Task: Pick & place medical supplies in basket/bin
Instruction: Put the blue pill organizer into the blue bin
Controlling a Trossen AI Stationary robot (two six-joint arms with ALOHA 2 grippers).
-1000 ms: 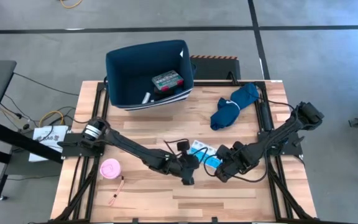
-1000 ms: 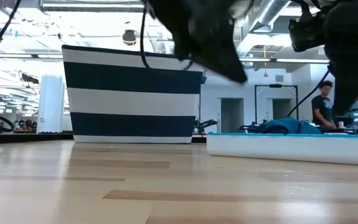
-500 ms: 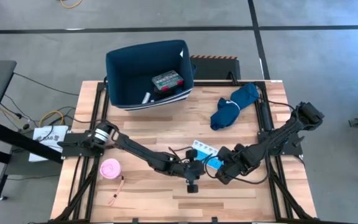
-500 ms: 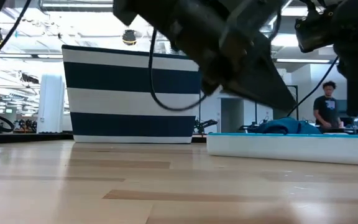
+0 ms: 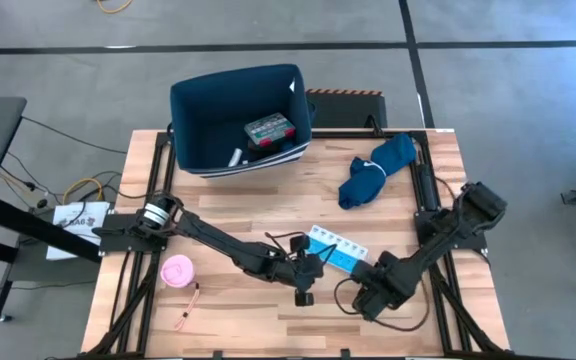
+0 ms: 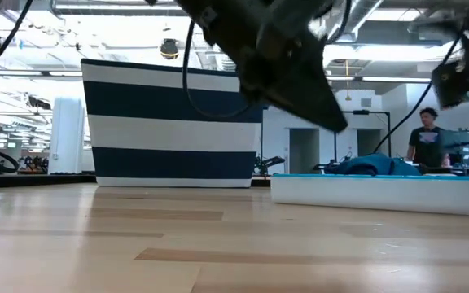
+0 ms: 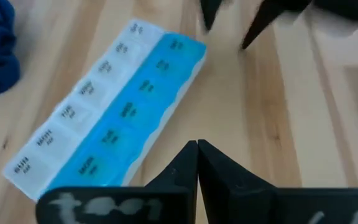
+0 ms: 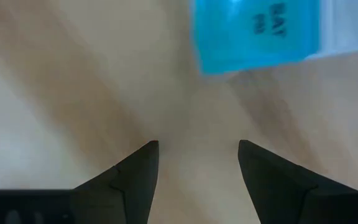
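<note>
The white-and-blue pill strip (image 5: 336,248) lies flat on the table, right of centre; it also shows in the left wrist view (image 7: 110,134) and low view (image 6: 377,192). My left gripper (image 5: 316,268) hovers shut just left of it, fingertips (image 7: 197,148) beside the strip's blue edge and above the table (image 6: 332,122). My right gripper (image 5: 360,283) is open, on the near side of the strip's blue end (image 8: 257,34), apart from it. The navy bin (image 5: 190,105) stands at the far edge with the teal-green box (image 5: 270,128) inside.
A crumpled blue cloth (image 5: 373,170) lies at the far right. The pink roll (image 5: 177,270) and thin sticks (image 5: 188,305) sit near the left near corner. The middle and near right of the wooden table are bare. A person (image 6: 423,134) stands far behind.
My right gripper has drawn back toward the near edge, away from the pill strip, which now lies less covered. My left gripper has shifted slightly beside the strip and stays above the table.
</note>
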